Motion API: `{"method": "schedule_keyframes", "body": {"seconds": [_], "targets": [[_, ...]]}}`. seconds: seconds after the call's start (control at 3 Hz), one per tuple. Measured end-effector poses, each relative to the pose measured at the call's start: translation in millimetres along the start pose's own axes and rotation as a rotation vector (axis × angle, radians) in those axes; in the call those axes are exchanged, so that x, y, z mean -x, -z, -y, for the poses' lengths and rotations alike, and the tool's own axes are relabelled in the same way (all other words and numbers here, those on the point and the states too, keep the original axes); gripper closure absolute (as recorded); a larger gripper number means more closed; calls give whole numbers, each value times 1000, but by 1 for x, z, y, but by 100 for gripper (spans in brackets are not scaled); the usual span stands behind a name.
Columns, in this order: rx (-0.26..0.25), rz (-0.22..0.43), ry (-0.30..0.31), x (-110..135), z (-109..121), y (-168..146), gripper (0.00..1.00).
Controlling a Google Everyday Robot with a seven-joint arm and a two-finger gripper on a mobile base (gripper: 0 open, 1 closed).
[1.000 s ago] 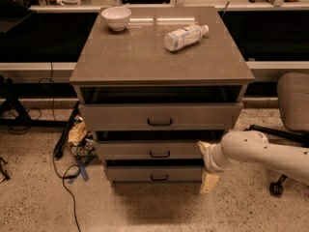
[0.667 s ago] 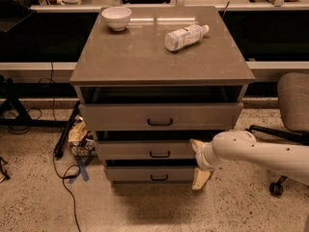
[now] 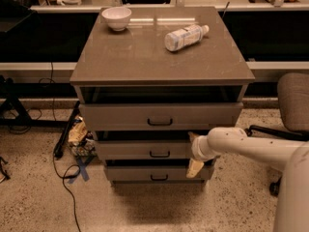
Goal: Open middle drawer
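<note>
grey-beige middle drawer (image 3: 130, 150) looks rigid, probably light; i'd take the small black bar handle (image 3: 159, 154). my end effector (image 3: 194, 152) sits at its right end, fingers (image 3: 194, 168) apart.

The right end of the middle drawer (image 3: 145, 150) is hidden by the gripper (image 3: 193, 152), spread wide at the front of the cabinet (image 3: 145, 57). The arm (image 3: 256, 151) and the chair (image 3: 293, 100) right of the cabinet are cut off at the right edge. The drawer's interior is lost in shadow.
</note>
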State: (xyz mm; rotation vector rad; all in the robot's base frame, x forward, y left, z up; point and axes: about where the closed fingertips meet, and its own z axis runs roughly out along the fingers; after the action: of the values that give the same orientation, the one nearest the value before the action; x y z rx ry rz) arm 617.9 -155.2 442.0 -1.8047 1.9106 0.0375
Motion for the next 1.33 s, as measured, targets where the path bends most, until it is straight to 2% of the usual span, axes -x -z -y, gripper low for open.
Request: {"method": "schedule_keyframes", "body": {"seconds": [0.33, 0.67, 1.33], "targets": [[-3, 6, -17, -2, 15, -18, 0], [12, 2, -48, -9, 23, -37, 19], [44, -13, -105, -30, -1, -35, 65]]}}
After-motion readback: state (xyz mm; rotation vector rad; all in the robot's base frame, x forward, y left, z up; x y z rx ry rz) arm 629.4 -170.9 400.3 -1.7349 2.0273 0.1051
